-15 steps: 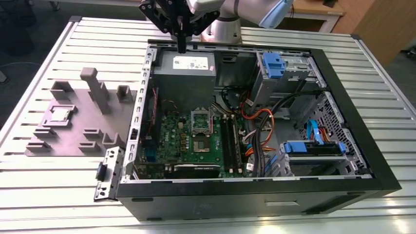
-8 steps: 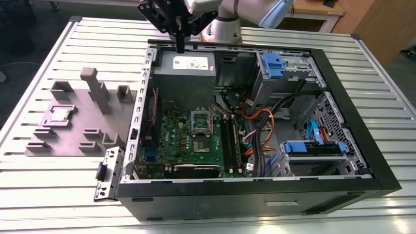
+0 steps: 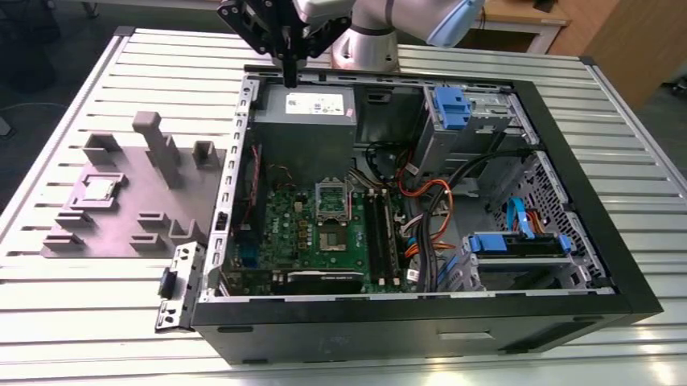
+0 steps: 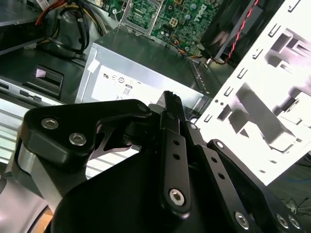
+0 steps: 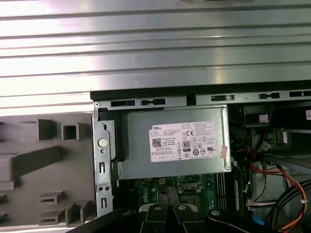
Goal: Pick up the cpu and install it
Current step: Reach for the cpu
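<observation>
Item: cpu point(image 3: 100, 189), small silver-grey square, lying flat in a square recess of the grey fixture plate point(image 3: 118, 233). The plate sits on the slatted tabletop point(image 3: 86, 314), toward the edge at the exterior view's left. Nothing touches the chip.

Computer case point(image 3: 238, 161): open, on the middle of the tabletop, just beside the plate. The green motherboard point(image 3: 317, 241) is exposed inside, with its metal socket frame point(image 3: 333, 195) near the board's centre. The socket looks bare.

Gripper point(image 3: 290, 79): hangs over the case's far edge, above the grey power supply point(image 3: 306, 112), well apart from the cpu. Its fingers point(image 4: 171, 104) look pressed together, with nothing between them.

Progress, as I judge it: at the very start. The cpu is not yet picked up, and the pickup, the carry to the socket and the seating are all left to do.
</observation>
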Robot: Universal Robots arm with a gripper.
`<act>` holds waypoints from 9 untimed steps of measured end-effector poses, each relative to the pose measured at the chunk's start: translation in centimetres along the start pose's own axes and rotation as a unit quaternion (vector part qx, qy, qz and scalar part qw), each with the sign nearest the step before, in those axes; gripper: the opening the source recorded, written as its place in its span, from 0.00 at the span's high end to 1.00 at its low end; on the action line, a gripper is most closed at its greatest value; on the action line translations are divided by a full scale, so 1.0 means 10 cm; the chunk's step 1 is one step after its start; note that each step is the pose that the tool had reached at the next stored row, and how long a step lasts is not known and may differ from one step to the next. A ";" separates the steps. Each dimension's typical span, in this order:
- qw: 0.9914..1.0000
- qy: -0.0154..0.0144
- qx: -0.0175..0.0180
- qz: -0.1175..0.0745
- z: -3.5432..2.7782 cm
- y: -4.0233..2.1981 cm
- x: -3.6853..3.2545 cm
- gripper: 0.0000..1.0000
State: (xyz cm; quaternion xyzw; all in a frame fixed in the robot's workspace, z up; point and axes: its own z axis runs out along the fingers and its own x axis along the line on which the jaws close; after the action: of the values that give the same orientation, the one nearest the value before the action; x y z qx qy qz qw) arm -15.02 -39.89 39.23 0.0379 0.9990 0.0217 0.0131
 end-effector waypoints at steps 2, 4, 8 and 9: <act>1.000 0.000 0.000 0.000 0.001 -0.001 0.015 0.89; 1.000 0.000 0.000 0.000 0.000 -0.003 0.020 0.89; 1.000 0.000 0.000 0.000 0.000 -0.023 0.025 0.89; 1.000 0.000 0.000 0.000 -0.001 -0.029 0.027 0.89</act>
State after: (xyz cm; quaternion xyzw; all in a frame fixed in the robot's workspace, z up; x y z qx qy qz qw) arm -15.31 -40.16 39.22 0.0379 0.9990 0.0217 0.0131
